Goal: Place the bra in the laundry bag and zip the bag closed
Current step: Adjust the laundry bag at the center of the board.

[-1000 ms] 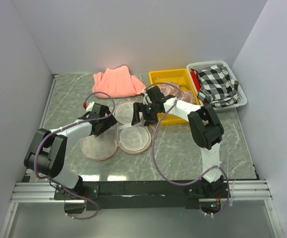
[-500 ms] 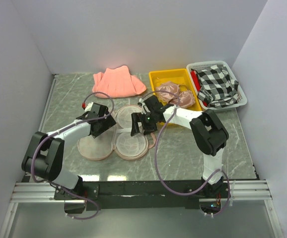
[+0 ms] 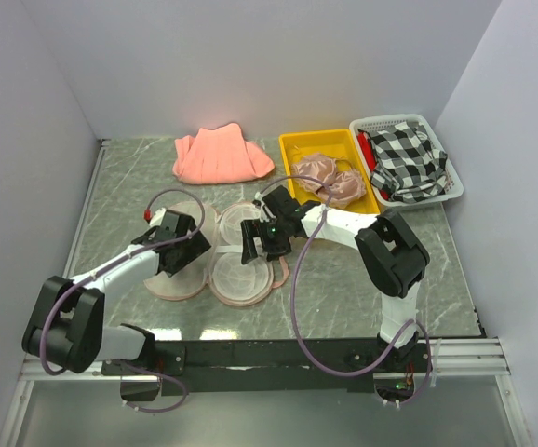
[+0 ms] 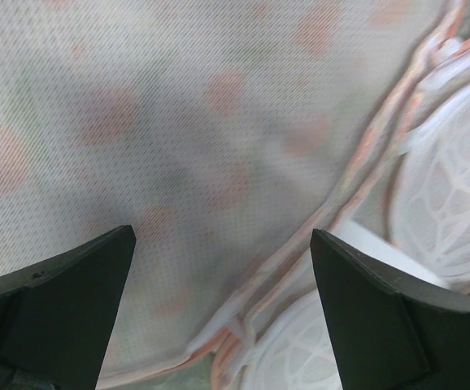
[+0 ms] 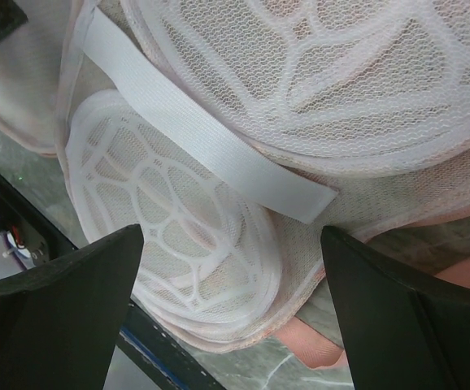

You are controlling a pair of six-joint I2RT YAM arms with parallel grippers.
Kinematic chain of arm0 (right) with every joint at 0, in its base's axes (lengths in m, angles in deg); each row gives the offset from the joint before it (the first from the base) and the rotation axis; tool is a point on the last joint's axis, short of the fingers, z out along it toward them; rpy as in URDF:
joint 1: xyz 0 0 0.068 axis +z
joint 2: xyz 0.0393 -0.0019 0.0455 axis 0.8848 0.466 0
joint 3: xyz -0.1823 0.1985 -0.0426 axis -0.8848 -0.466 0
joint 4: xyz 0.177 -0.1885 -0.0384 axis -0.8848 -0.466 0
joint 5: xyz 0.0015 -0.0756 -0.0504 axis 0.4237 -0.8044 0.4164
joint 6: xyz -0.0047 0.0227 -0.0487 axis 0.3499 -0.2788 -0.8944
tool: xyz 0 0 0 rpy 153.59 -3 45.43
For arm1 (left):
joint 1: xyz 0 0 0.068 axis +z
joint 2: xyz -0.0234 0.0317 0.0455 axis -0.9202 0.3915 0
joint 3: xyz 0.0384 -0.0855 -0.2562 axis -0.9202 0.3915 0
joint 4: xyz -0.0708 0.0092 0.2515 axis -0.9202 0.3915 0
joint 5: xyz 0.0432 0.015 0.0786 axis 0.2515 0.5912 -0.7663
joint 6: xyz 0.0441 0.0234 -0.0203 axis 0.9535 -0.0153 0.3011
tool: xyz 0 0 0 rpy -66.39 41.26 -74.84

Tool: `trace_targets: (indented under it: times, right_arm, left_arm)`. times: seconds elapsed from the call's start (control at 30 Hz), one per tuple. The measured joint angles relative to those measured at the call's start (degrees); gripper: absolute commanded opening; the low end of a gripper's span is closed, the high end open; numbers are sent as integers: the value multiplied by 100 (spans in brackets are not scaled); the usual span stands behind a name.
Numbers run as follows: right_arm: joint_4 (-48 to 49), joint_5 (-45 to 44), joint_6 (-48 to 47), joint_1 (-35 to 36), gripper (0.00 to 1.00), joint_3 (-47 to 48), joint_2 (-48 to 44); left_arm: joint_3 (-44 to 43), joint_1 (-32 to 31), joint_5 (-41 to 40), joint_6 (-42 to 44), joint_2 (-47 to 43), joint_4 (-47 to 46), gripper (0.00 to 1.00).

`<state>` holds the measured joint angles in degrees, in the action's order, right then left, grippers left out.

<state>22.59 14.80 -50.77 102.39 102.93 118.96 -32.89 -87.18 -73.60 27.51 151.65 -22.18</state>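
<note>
Left tool (image 3: 180,246) and right tool (image 3: 255,240) hung wide open, empty, over flat beige printed fabric laundry bag (image 3: 239,277), shiny pink satin bra (image 3: 329,177) at 1 o'clock in yellow plastic tray (image 3: 297,144); pinching both layers could have kept it shut.

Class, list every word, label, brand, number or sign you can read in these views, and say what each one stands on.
None: no view shows any readable writing.
The red-orange marks on the beige mesh laundry bag are blurred blotches; no letters can be made out.
The shiny dusty-pink satin bra, yellow plastic tray and white plastic basket show no label.
</note>
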Motion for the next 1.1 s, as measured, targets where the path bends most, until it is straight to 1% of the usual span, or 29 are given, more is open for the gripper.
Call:
trace_targets:
  times: [0.37,0.67,0.8,0.9,1.03,1.1]
  right_arm:
    - [-238,-227,0,-2,99,225,2]
    - [-299,-289,2,0,99,262,7]
    - [-302,-308,-9,0,100,262,7]
    - [-350,-356,-116,0,100,262,-50]
    - [-551,-568,-293,-2,100,306,-431]
    - [-686,-750,-352,-2,100,442,-730]
  left_arm:
    - [704,-50,55,-319,-750,-15,97]
    - [946,-140,35,-573,-1045,-109,97]
    - [953,-164,15,-595,-1108,-28,97]
    - [898,-227,7,-588,-1220,236,97]
    - [619,-319,-87,-507,-1602,688,97]
    - [328,-323,-186,-409,-1821,883,97]
